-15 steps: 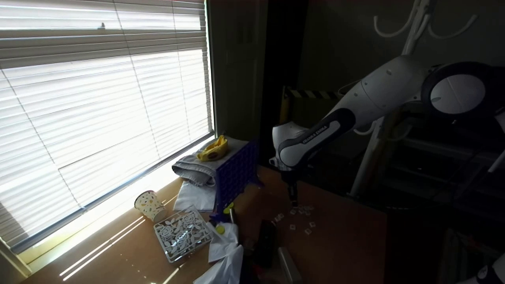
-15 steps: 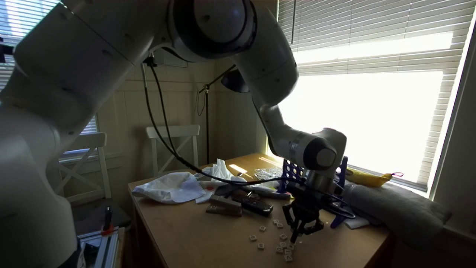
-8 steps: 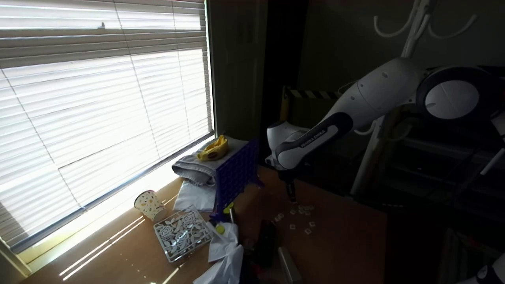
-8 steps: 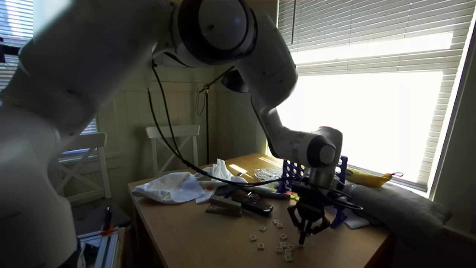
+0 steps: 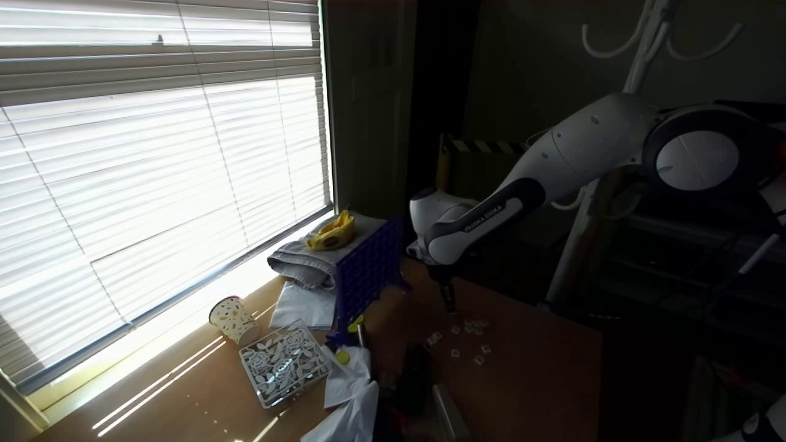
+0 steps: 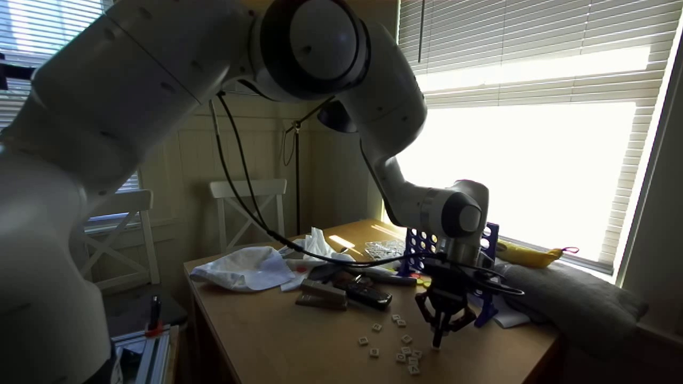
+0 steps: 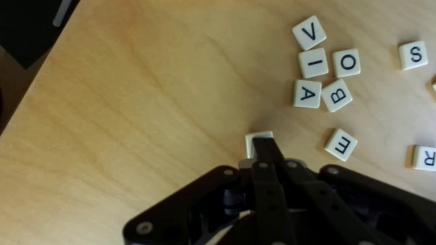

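Observation:
My gripper (image 7: pixel 268 145) is shut, its fingertips together over a small white tile (image 7: pixel 249 144) on the wooden table. The fingertips cover most of that tile, so its letter is hidden; they appear to rest on its top rather than around it. In an exterior view the gripper (image 6: pixel 437 341) points down with the tile (image 6: pixel 436 348) under its tip. Beside it lie tiles lettered A (image 7: pixel 307 94), B (image 7: pixel 337 95), I (image 7: pixel 313 63), O (image 7: pixel 346 63) and V (image 7: pixel 309 32) in a cluster. The E tile (image 7: pixel 341 145), S tile (image 7: pixel 413 55) and R tile (image 7: pixel 424 158) lie apart.
A blue game rack (image 5: pixel 368 270) stands near the window, by a grey towel (image 6: pixel 560 304) bearing a yellow banana-like pouch (image 6: pixel 531 256). A stapler-like object (image 6: pixel 322 294), black device (image 6: pixel 368 295), white cloth (image 6: pixel 245 269), patterned cup (image 5: pixel 234 320) and metal trivet (image 5: pixel 285 362) share the table.
The shut gripper has moved away from the letter cluster, rightward in an exterior view. The tile under its tip seems to have slid along with it; the other tiles look unmoved.

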Controlling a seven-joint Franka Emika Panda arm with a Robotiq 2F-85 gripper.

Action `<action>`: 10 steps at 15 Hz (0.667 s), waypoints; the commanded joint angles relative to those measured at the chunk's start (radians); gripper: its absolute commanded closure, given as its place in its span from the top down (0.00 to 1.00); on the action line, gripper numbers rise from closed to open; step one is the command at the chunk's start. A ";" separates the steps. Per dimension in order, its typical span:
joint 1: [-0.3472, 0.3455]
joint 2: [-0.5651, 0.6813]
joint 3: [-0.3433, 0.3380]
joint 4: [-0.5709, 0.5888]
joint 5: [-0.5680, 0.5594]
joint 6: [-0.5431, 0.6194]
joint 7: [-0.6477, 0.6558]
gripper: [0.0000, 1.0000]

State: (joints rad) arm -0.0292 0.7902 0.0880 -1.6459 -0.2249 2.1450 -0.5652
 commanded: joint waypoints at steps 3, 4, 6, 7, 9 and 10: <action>0.024 0.032 0.007 0.011 -0.047 0.003 -0.090 0.00; 0.033 0.029 0.006 0.006 -0.057 0.005 -0.101 0.00; 0.047 0.024 0.004 -0.001 -0.075 0.009 -0.115 0.00; 0.052 0.024 0.003 -0.001 -0.084 0.013 -0.120 0.00; 0.062 0.026 0.005 0.000 -0.097 0.009 -0.138 0.00; 0.067 0.025 0.005 0.000 -0.103 0.006 -0.146 0.00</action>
State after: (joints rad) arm 0.0250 0.7915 0.0923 -1.6467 -0.2928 2.1450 -0.6826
